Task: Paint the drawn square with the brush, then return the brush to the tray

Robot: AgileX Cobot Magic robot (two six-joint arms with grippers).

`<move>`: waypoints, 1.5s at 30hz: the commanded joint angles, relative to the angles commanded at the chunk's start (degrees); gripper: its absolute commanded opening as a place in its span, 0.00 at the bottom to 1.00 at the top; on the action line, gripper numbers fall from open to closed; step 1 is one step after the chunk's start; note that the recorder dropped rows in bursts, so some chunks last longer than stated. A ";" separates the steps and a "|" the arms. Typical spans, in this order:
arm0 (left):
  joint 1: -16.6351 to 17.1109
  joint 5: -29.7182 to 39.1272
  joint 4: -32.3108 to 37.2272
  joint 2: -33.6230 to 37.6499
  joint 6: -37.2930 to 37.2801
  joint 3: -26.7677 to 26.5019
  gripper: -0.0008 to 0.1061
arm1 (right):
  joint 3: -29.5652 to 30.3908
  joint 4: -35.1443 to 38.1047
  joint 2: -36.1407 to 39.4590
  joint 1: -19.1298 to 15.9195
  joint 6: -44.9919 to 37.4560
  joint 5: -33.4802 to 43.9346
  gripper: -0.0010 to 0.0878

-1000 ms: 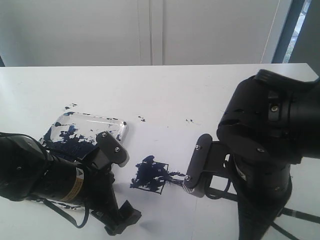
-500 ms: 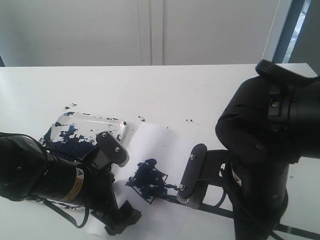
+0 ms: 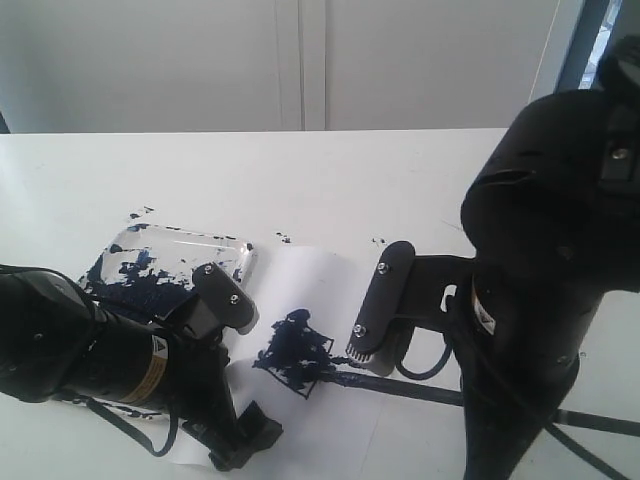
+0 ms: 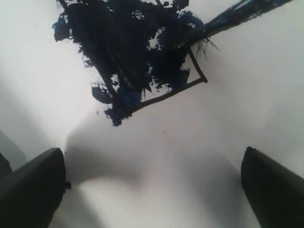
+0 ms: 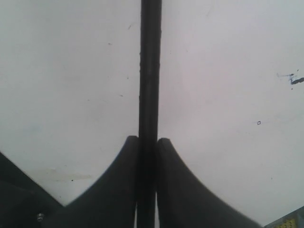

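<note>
My right gripper point(image 5: 148, 147) stays clamped on the brush point(image 5: 150, 71). Since a second ago it's shifted left, and the tip is now at the square point(image 3: 293, 352) corner, likely touching. Paper point(image 3: 320, 275) has swung round. Left gripper point(image 4: 152, 185) unchanged, jaws apart over the paper. Tray point(image 3: 170, 236) sits behind it on the tabletop point(image 3: 300, 180).
</note>
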 joint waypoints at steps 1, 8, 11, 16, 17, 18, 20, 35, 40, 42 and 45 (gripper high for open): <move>0.00 0.00 0.00 0.00 0.00 0.00 0.95 | 0.00 -0.09 -0.11 0.00 0.00 0.00 0.01; 0.00 -0.11 0.00 0.00 0.01 0.00 0.95 | 0.11 0.58 0.47 0.00 0.11 0.00 0.01; 0.00 -0.23 0.00 0.00 0.01 0.00 0.95 | 0.34 0.61 2.19 0.00 0.25 -2.62 0.01; 0.00 -0.35 0.00 0.00 0.01 0.00 0.95 | 1.71 -0.44 7.47 0.00 1.80 -5.54 0.01; 0.00 -0.66 0.00 0.00 0.01 0.00 0.95 | 1.77 -1.03 8.72 0.00 2.92 -6.08 0.01; 0.00 -0.81 0.00 0.00 0.01 0.00 0.95 | 1.81 -1.59 9.50 0.00 3.47 -6.32 0.01; 0.00 -1.43 0.00 0.00 0.01 0.00 0.95 | 1.90 -2.82 11.06 0.00 4.67 -6.45 0.01; 0.00 9.08 0.00 -0.21 -1.42 -0.13 0.95 | 2.82 -3.98 13.30 0.00 7.67 -3.23 0.01; 0.00 8.95 0.00 -2.35 -1.26 -0.13 0.95 | 2.82 -4.11 13.30 0.00 10.83 -7.78 0.01; 0.00 8.52 0.00 -3.51 -1.26 -0.13 0.95 | 2.82 -4.96 13.30 0.00 14.89 -11.32 0.04; 0.00 6.31 0.00 -4.57 -0.88 -0.13 0.95 | 2.82 -6.17 13.30 0.00 18.23 -15.50 0.20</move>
